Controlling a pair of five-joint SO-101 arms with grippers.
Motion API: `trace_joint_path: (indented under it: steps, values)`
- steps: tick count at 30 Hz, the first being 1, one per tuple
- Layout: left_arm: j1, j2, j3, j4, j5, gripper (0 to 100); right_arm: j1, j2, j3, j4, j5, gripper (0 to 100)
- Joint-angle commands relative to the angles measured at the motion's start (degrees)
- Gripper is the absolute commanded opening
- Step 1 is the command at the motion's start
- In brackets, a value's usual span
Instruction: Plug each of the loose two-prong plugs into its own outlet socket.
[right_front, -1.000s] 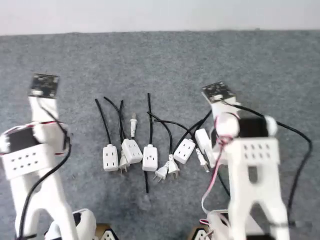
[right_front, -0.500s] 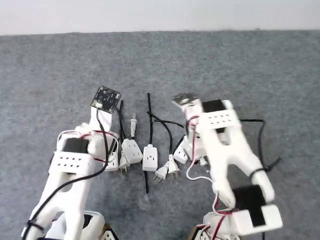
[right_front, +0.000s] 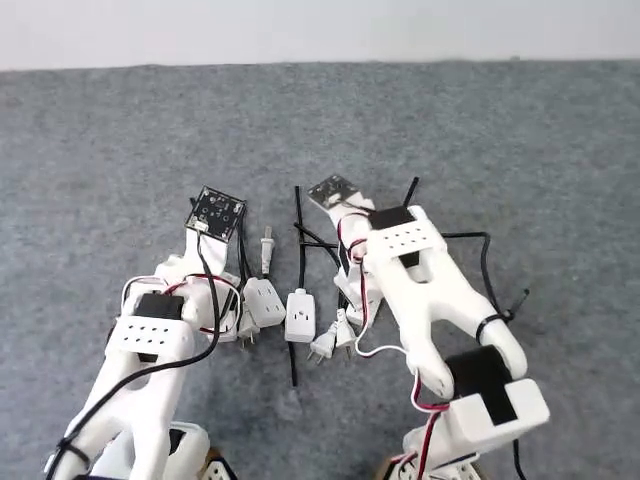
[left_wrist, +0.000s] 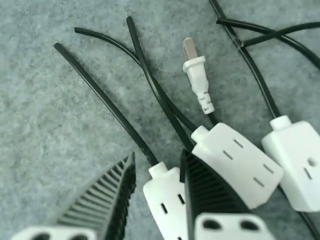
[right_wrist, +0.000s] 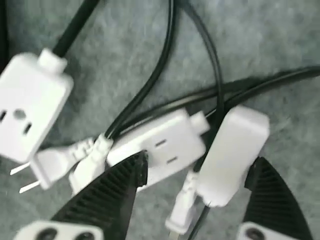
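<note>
A white moulded two-prong plug (right_front: 267, 245) (left_wrist: 198, 76) lies flat on the grey, felt-like desk (right_front: 520, 150). Its long axis runs near to far and its two bare metal blades point to the far edge. Just nearer the arms lies a white rectangular slotted outlet block (right_front: 264, 300) (left_wrist: 239, 162), tilted, with its cord end towards the far side. To the right of it in the high view, a second white outlet block (right_front: 300, 314) (left_wrist: 296, 165) (right_wrist: 30, 107) lies straight along the near-far line. Its smooth round black cord (right_front: 299, 225) runs away from the arms. A pair of white plugs (right_front: 345, 330) (right_wrist: 50, 167) lies just right of that block, thin blades aimed roughly at the near edge. The left tool (left_wrist: 157, 167) has ribbed black fingers that are spread apart and grip nothing. They straddle a third white outlet block (left_wrist: 167, 205), and one finger sits between it and the tilted block. The right tool (right_wrist: 200, 160) is likewise released. Its ribbed black fingers stand on either side of a white slotted socket block (right_wrist: 160, 145) and a plain-faced white block (right_wrist: 232, 150), both lying among tangled black cords. A small white plug body (right_wrist: 182, 210) rests between the fingers.
</note>
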Motion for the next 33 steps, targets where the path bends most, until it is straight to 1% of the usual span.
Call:
trace_joint_path:
  steps: [1,17,20,27,29,33]
  values:
    - [0.3,0.0,-0.5,-2.0,0.6,14,3.7,2.9,-1.4,-4.1,1.0,30.7]
    - [0.3,-0.3,0.2,-2.5,0.6,14,11.3,3.7,-1.4,-5.0,0.6,30.0]
    - [0.3,0.0,0.2,-2.9,0.6,14,10.9,3.7,-1.4,-5.0,0.8,23.2]
    - [0.3,0.0,0.2,-2.9,0.6,14,11.2,3.7,-1.4,-8.3,1.0,0.6]
    - [0.3,0.0,0.2,-2.9,0.6,14,11.3,3.7,-1.4,-8.3,1.0,1.7]
    - [0.3,0.0,0.4,-2.9,0.5,14,11.3,3.6,-1.2,-7.6,0.9,0.9]
